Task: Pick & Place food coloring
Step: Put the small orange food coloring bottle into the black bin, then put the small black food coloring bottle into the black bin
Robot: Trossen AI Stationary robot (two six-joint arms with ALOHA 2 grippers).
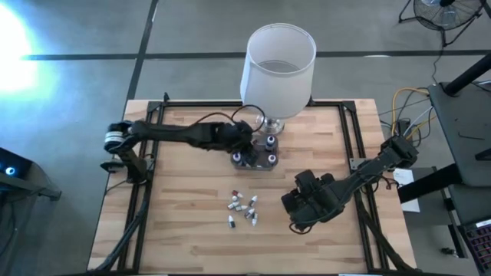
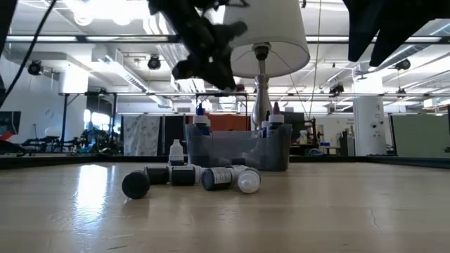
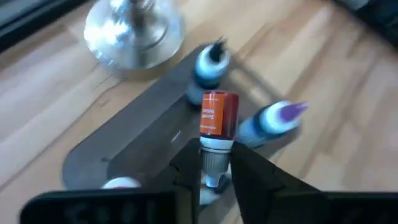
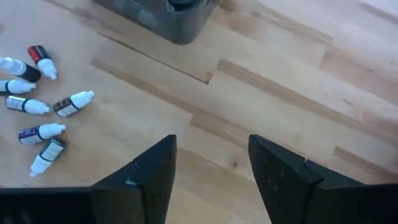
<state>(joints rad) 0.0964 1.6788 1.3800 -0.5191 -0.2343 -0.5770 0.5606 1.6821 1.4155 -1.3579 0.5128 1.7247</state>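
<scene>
Red-bodied food coloring bottle (image 3: pixel 217 118) hangs pinched by its white tip in the left pincer (image 3: pixel 214 171) above the tub (image 1: pixel 255 157); thin grip, so it may slip. Right pincer (image 4: pixel 211 165) waits spread.

At least seven bottles (image 4: pixel 38 103) lay loose beside the tub (image 1: pixel 259 159); at least three more stood in it, one hung above. One lamp (image 1: pixel 278 65) stood behind it.
</scene>
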